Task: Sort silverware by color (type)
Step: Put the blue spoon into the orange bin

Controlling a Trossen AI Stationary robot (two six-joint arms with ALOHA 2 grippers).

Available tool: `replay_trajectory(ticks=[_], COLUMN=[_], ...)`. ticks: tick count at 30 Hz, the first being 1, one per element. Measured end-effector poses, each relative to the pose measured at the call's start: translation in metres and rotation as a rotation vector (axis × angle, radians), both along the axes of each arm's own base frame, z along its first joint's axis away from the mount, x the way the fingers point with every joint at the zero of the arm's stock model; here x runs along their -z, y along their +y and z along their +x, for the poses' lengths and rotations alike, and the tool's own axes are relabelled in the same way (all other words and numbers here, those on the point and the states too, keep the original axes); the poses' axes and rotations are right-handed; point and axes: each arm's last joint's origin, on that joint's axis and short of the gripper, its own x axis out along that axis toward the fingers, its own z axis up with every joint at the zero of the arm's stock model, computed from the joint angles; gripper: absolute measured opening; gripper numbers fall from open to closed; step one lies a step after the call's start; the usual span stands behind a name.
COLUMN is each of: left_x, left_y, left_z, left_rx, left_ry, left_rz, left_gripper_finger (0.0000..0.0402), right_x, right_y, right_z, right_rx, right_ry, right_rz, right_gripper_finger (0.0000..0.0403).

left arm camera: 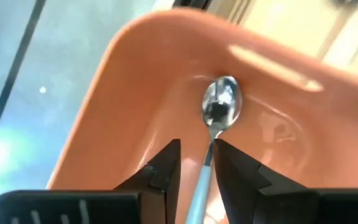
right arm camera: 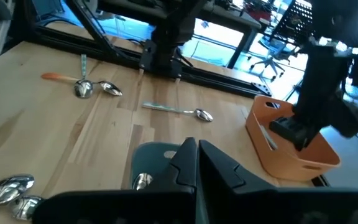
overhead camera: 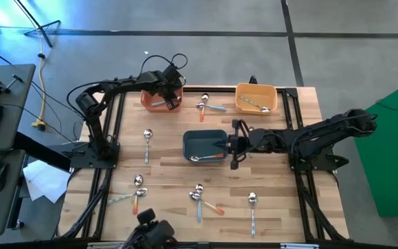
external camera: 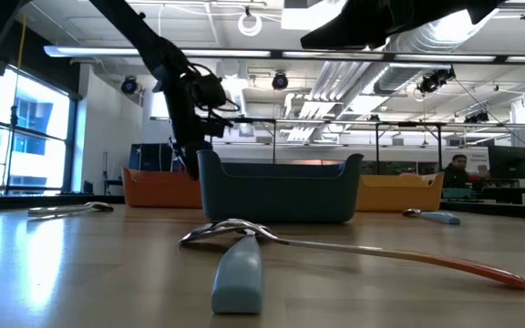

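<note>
From the high view, the left pincer hangs over the orange bin at the far side of the table, and the right pincer is just beside the dark blue bin in the middle. In my judgement the step in hand is a drop: the left arm is leaving a spoon in its bin. A yellow bin to the right of the orange bin has one spoon in it. Other spoons lie loose on the table, most of them nearer than the blue bin.

In the low view, the blue bin stands in the centre, and before it lie a blue-handled spoon and an orange-handled spoon, crossing each other.

In the left wrist view, the left pincer is part open over the thin light blue handle of a spoon, whose shiny bowl lies inside the orange bin, on its floor. The next move, I think, calls for lifting straight up.

In the right wrist view, the right pincer has its fingers together, and I cannot tell if something is between them. A spoon bowl shows in the blue bin just beside it. This arm then needs a new spoon from the table.
</note>
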Motion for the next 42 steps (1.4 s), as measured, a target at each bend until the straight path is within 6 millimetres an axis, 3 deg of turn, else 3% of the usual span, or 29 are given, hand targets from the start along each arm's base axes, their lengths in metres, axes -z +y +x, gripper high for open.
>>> replay_trajectory(ticks=[7, 11, 18, 25, 29, 33, 39, 42], left_x=[-0.038, -0.049, -0.045, -0.025, -0.01, -0.004, -0.005, -0.005], left_y=[-0.015, -0.034, -0.078, -0.114, -0.122, -0.127, -0.128, -0.128], left_z=[-0.002, -0.008, -0.026, -0.043, -0.052, -0.06, -0.062, -0.062], left_rx=[-0.017, 0.008, 0.087, 0.149, 0.198, 0.28, 0.331, 0.312], left_ry=[-0.158, -0.286, -0.512, -0.72, -0.896, -1.025, -1.074, -1.089], left_rz=[0.106, 0.176, 0.313, 0.399, 0.364, 0.34, 0.32, 0.299], left_gripper_finger=[0.0061, 0.0043, 0.0024, 0.0019, 0.0019, 0.0019, 0.0019, 0.0019], right_x=[0.005, 0.01, 0.023, 0.03, 0.034, 0.023, 0.019, 0.023], right_y=[-0.003, -0.012, -0.029, -0.055, -0.084, -0.124, -0.186, -0.218], right_z=[-0.002, -0.003, -0.009, -0.006, -0.007, -0.003, 0.017, 0.027], right_rx=[0.063, 0.129, 0.248, 0.337, 0.367, 0.397, 0.369, 0.391], right_ry=[0.051, 0.091, 0.215, 0.238, 0.263, 0.299, 0.493, 0.615], right_rz=[-0.012, 0.05, 0.15, 0.209, 0.223, 0.241, 0.207, 0.209], right_gripper_finger=[0.0, 0.0, 0.0, 0.0, 0.0, 0.0, 0.0003, 0.0025])
